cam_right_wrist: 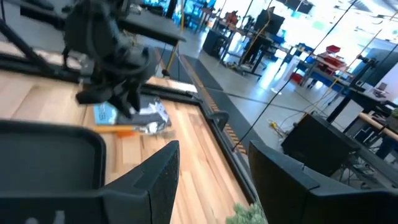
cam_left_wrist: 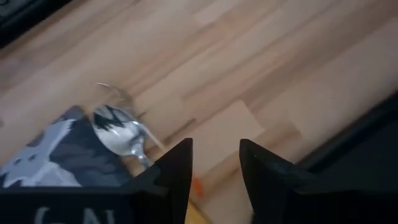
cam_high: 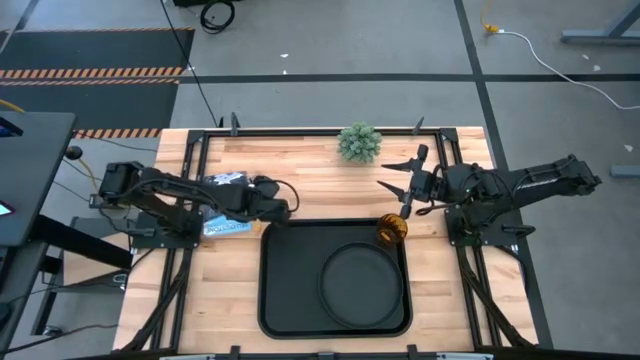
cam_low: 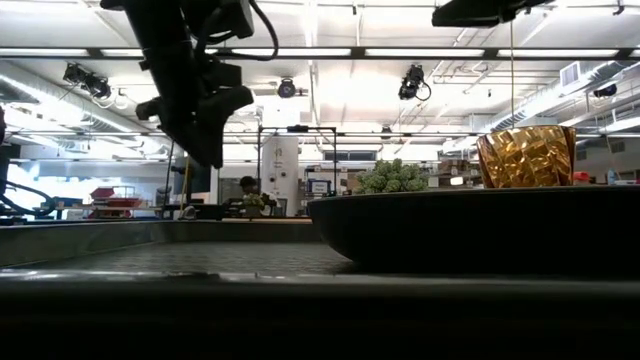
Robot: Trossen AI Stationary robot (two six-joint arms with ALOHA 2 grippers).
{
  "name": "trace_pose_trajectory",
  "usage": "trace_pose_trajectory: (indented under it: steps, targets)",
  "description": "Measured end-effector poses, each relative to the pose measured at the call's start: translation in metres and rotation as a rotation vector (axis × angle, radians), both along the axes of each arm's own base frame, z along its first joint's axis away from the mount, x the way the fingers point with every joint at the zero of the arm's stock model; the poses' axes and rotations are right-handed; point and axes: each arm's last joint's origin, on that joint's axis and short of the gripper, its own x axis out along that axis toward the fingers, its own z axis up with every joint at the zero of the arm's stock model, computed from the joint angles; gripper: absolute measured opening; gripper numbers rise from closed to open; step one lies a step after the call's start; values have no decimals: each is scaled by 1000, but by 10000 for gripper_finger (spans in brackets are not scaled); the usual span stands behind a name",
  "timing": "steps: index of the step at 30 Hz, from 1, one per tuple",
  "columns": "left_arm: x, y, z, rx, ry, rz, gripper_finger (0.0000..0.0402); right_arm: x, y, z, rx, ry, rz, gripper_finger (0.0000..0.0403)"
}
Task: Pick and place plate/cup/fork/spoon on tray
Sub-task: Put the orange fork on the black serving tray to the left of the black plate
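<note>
Closely, left gripper [cam_left_wrist: 214, 171] hovers open beside the tray [cam_high: 275, 290] rim.

left claw [cam_high: 283, 212] hangs low with fingers parted — right claw [cam_high: 397, 187] raised, fingers partly open.

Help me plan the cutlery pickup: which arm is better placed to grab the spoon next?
Left, most likely. The left end effector hangs open beside the tray, and its wrist view shows the spoon to the left of its fingers. The right end effector is across the table, above the cup.
</note>
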Motion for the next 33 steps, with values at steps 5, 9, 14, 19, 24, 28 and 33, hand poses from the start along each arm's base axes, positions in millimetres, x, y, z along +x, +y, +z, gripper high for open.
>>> trace_pose_trajectory:
  steps: [5, 9, 14, 19, 24, 28, 33]
  targets:
    - [-7, 7, 9, 30, -11, 14, 141, -3, 0, -2, 6, 25, -1, 198]
    - [-16, 11, -7, 49, -17, 27, 141, -5, -1, 0, 19, 9, 0, 198]
    - [-28, 22, -30, -9, -40, 96, 141, -7, 0, 2, 32, -14, 38, 198]
    - [-34, 38, -37, -94, -52, 195, 141, -7, 0, 2, 39, -15, 40, 198]
    - [-39, 58, -38, -202, -80, 300, 141, -7, 1, 1, 52, -8, 65, 198]
    - [-37, 68, -37, -213, -126, 321, 141, -7, 1, 1, 55, -8, 76, 198]
    - [-33, 70, -42, -215, -126, 308, 135, -7, 1, 1, 56, -9, 80, 198]
